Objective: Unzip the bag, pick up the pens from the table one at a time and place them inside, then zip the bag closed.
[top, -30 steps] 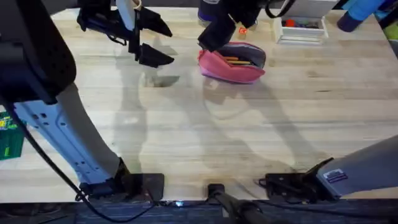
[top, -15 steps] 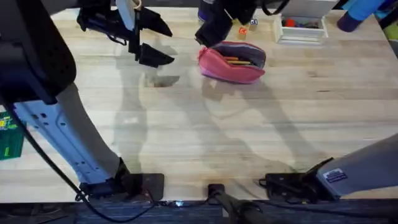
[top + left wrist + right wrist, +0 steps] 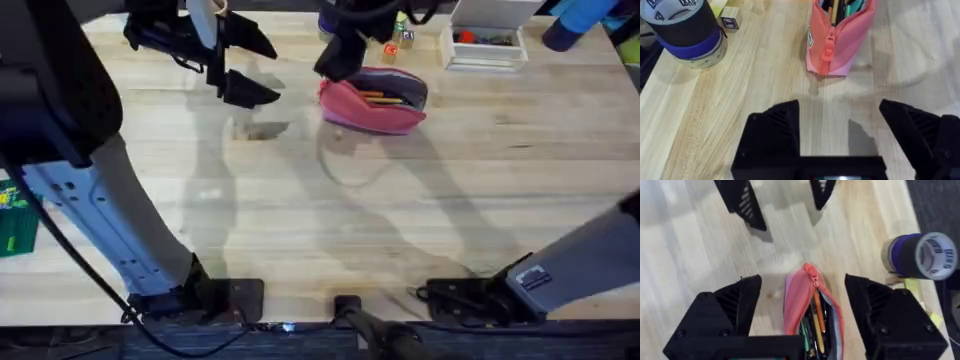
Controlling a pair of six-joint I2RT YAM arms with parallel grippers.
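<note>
Pale wooden planks with visible grain make up the surface (image 3: 420, 190) seen from overhead. Far from both arm bases lies the pink soft fabric pouch (image 3: 372, 101), an elongated oval with its top zipper parted, and an orange stick of a pen (image 3: 380, 97) shows inside the opening. The right hand (image 3: 338, 55), black and two-fingered, hangs at the pouch's end, on the side nearer the left hand. The left hand (image 3: 248, 62) hovers well apart from the pouch, its two black fingers spread wide and holding nothing. Beyond the right hand, at the far edge, sit small coloured blocks (image 3: 396, 38) and a white tray (image 3: 484, 46).

From the left wrist, the left hand (image 3: 840, 125) is released, fingers spread over bare wood. Ahead of it the pouch (image 3: 840, 37) presents one closed end, with the pink zipper pull (image 3: 828, 47) hanging down that end. Pens (image 3: 834, 7) stand out of the gaping top. Off to one side of the hand rests a stack of tape rolls (image 3: 685, 30), black over blue, with a small wooden cube (image 3: 731, 18) just beside it.

From the right wrist, the right hand (image 3: 802, 310) is released too, its fingers straddling the pouch (image 3: 807, 310) end without touching it. Orange and green pens (image 3: 815, 320) lie inside the pouch. Past the pouch the left hand's fingers (image 3: 742, 202) hang over the surface, and the tape stack (image 3: 920, 255) lies off to one side.
</note>
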